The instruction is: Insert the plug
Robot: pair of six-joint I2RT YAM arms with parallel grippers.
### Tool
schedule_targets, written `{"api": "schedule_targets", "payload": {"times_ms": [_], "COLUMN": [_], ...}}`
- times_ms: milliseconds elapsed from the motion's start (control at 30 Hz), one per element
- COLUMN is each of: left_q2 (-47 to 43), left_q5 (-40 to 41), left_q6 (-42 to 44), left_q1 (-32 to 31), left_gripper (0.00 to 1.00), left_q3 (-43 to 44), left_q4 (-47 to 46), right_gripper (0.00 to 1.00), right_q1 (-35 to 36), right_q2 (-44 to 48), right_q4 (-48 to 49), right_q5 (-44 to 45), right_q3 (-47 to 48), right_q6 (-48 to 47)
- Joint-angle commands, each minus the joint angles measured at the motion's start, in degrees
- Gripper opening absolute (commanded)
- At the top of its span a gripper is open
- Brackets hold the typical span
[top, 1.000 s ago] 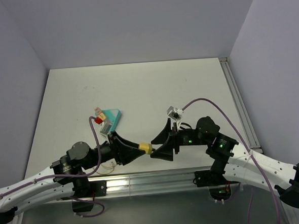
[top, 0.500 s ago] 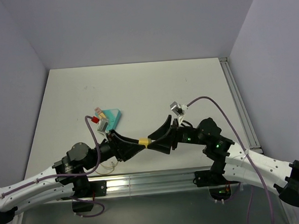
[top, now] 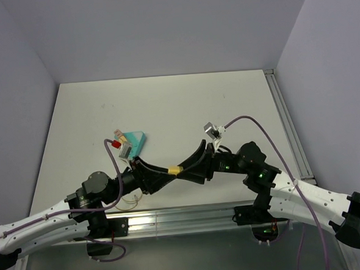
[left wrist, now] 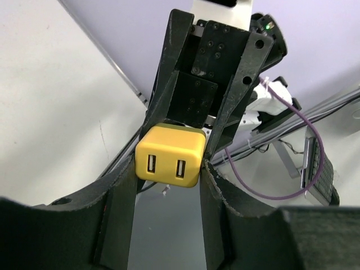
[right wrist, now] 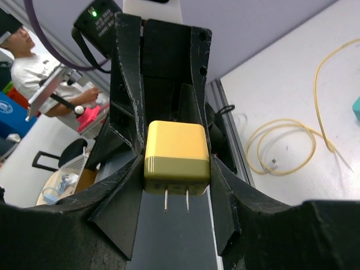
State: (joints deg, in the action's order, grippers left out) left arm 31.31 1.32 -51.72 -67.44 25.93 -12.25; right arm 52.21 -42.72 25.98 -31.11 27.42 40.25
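Left wrist shows ports [left wrist: 152, 163] on the plug [left wrist: 171, 146]; right wrist, prongs [right wrist: 166, 201].

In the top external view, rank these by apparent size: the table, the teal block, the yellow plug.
Largest to smallest:
1. table
2. teal block
3. yellow plug
The plug is only partly visible in this view, but what shows is clearly the smallest.

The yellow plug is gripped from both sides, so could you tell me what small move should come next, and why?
Probably the left gripper should open and let go. Both it and the right gripper are shut on the yellow plug between the arms, so one must release before the other can carry it on.
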Motion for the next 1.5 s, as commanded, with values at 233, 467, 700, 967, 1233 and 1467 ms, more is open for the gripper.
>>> {"api": "schedule_targets", "payload": {"times_ms": [233, 467, 700, 967, 1233, 1467], "left_q2": [-2.9, -0.9, 3.0, 9.5, 11.4, 16.5], "left_q5": [8.5, 8.1, 0.5, -6.9, -9.6, -14.1], "left_q6": [-12.3, -28.8, -46.8, -54.7, -57.3, -56.8], "left_q1": [-0.3, -0.2, -0.2, 1.8, 4.5, 4.6], "left_gripper": [1.0, 0.97, 0.83, 0.81, 0.75, 0.67], "left_q3": [10.3, 17.0, 17.4, 14.9, 13.4, 13.8], "left_q4": [25.7, 37.3, 29.0, 16.4, 10.0, 5.6], "right_gripper": [0.0, 0.0, 0.0, 0.0, 0.0, 0.0], "right_q1": [0.9, 1.2, 1.6, 2.3, 2.6, 2.6], "right_q2": [7.8, 12.7, 14.9, 11.5, 13.3, 13.5], "right_q4": [-19.5, -21.0, -22.5, -23.2, -22.1, -21.8], "right_q5": [5.1, 6.3, 7.3, 4.0, 2.6, 1.8], "right_q3": [4.7, 4.0, 6.7, 10.1, 8.9, 8.4], "right_q6": [-20.0, -27.1, -31.2, -32.5, -33.1, -33.7]}}
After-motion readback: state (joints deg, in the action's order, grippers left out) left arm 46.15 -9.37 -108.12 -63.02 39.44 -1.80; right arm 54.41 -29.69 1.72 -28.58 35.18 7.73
